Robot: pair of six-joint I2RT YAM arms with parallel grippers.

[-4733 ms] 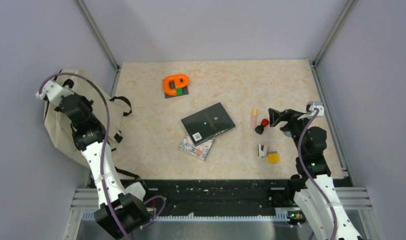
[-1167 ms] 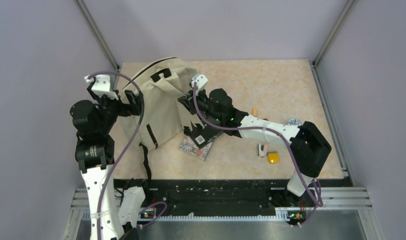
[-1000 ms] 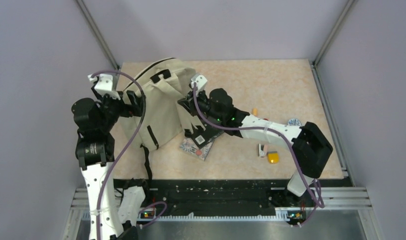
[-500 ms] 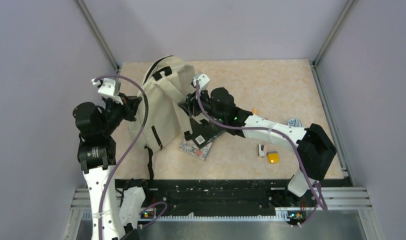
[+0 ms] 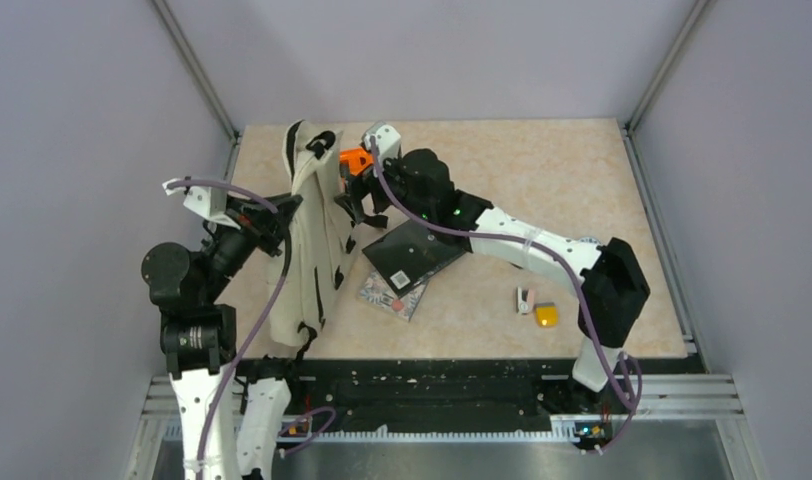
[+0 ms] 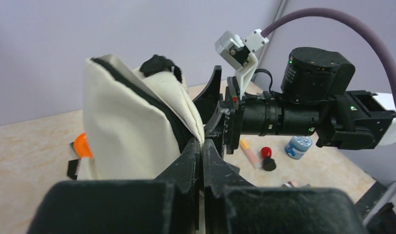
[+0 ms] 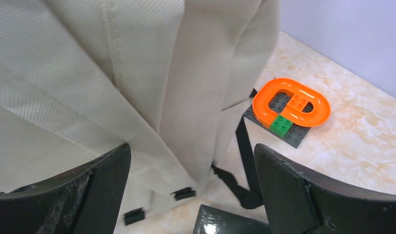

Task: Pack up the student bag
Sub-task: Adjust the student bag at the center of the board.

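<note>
The student bag [image 5: 310, 235] is a beige backpack with black straps, held upright and narrow at the table's left. My left gripper [image 5: 285, 207] is shut on the bag's fabric edge beside the black zipper [image 6: 202, 144]. My right gripper [image 5: 356, 197] is open just right of the bag, its fingers [image 7: 101, 187] spread before the bag's beige strap side [image 7: 137, 73] without holding it. The bag's inside is hidden.
An orange ring toy on a dark plate [image 5: 355, 160] lies behind the right gripper and shows in the right wrist view [image 7: 291, 105]. A black book [image 5: 415, 250] lies over a patterned one [image 5: 392, 296]. A yellow piece [image 5: 547, 315], pink tube [image 6: 248, 152] and blue jar [image 6: 297, 146] lie to the right.
The bag has been pulled from lying spread to standing upright and narrow. My left gripper moved right and up with it. My right gripper moved left and slightly back, toward the bag.
</note>
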